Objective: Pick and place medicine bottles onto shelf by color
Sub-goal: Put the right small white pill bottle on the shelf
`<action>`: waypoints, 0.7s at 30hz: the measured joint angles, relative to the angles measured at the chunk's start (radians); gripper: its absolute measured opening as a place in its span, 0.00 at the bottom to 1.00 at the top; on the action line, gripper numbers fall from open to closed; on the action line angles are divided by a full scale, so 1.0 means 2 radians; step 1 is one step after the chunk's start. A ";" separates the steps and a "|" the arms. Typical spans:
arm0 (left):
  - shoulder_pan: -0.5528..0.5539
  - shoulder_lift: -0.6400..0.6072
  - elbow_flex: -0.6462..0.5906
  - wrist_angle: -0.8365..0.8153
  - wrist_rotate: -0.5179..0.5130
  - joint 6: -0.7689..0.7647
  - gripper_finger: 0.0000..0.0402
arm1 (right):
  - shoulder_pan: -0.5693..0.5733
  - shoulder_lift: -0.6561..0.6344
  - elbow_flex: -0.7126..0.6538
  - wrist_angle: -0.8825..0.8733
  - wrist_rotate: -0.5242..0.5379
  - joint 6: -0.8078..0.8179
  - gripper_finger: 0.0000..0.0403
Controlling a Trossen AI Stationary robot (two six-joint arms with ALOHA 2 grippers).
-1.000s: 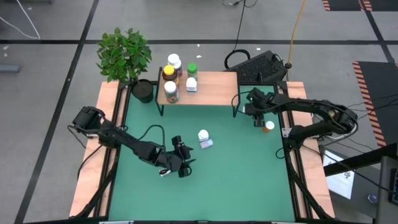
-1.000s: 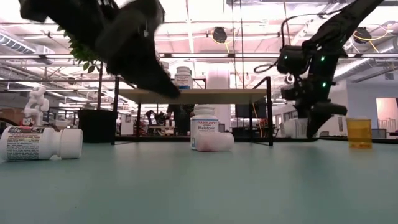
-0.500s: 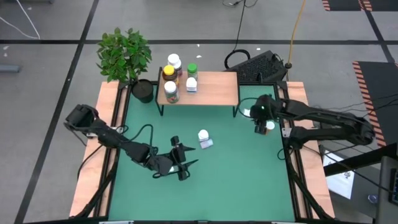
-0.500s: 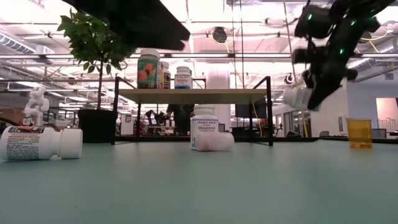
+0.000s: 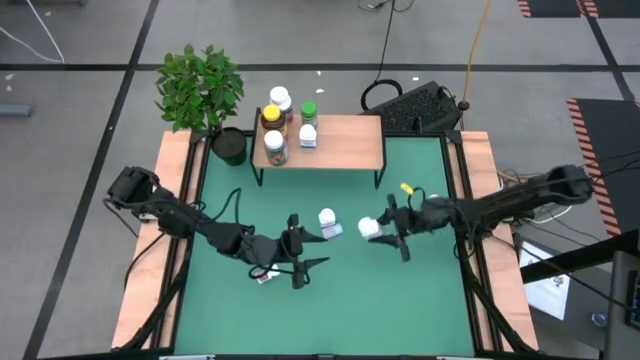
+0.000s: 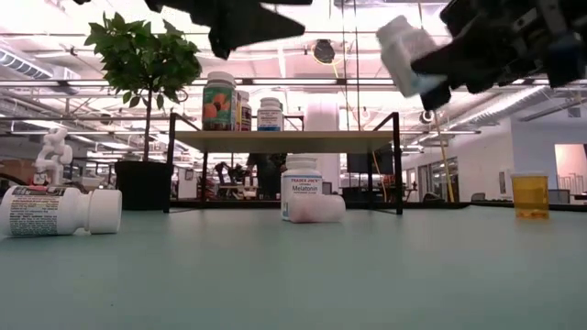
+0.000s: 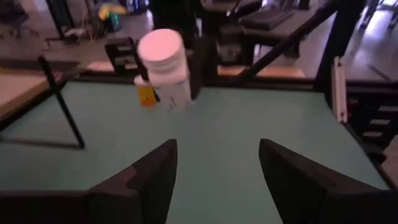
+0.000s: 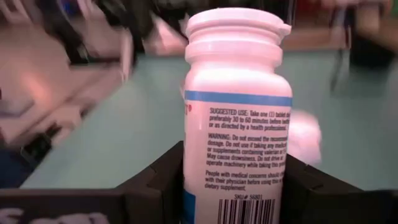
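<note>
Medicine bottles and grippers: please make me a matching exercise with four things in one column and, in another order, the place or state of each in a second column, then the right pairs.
Things:
1. white bottle with blue stripe
2. green-capped bottle
3. amber bottle
4. left gripper

Places or states:
A. standing on the shelf
B. open and holding nothing, above the green table
C. clamped in the right gripper, up in the air
D. standing alone on the table at its right side

Pairs: 1-C, 2-A, 3-D, 4-B
</note>
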 joint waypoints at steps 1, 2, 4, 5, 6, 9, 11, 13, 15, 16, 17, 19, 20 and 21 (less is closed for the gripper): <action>0.000 0.000 0.000 0.008 -0.002 0.003 0.57 | 0.015 0.022 -0.010 0.059 0.019 -0.016 0.39; 0.000 0.000 0.000 0.020 -0.008 0.006 0.57 | 0.026 0.047 -0.014 0.111 0.039 -0.033 0.39; 0.008 0.000 0.000 0.054 -0.016 0.008 0.57 | 0.042 0.102 -0.010 0.188 0.070 -0.073 0.39; 0.015 0.005 0.000 0.074 -0.017 0.008 0.57 | 0.045 0.132 -0.001 0.212 0.078 -0.094 0.39; 0.021 0.010 0.001 0.092 -0.017 0.008 0.57 | 0.047 0.161 0.012 0.232 0.082 -0.112 0.39; 0.033 0.021 0.000 0.113 -0.007 0.014 0.57 | 0.047 0.234 0.060 0.269 0.082 -0.153 0.40; 0.040 0.025 0.001 0.119 0.010 0.026 0.57 | 0.047 0.268 0.089 0.273 0.083 -0.167 0.40; 0.042 0.026 0.001 0.120 0.020 0.035 0.57 | 0.047 0.294 0.115 0.272 0.083 -0.165 0.40; 0.042 0.026 0.001 0.124 0.035 0.051 0.57 | 0.047 0.307 0.124 0.272 0.083 -0.154 0.39; 0.041 0.026 0.002 0.124 0.041 0.058 0.57 | 0.047 0.312 0.128 0.273 0.081 -0.148 0.39; 0.038 0.026 0.002 0.123 0.045 0.061 0.57 | 0.047 0.313 0.130 0.273 0.081 -0.142 0.40; 0.035 0.026 0.002 0.114 0.046 0.063 0.57 | 0.047 0.312 0.129 0.269 0.076 -0.141 0.40; 0.035 0.026 0.002 0.104 0.047 0.063 0.57 | 0.048 0.312 0.129 0.270 0.076 -0.143 0.40; 0.036 0.026 0.002 0.095 0.047 0.063 0.57 | 0.047 0.312 0.129 0.270 0.078 -0.145 0.40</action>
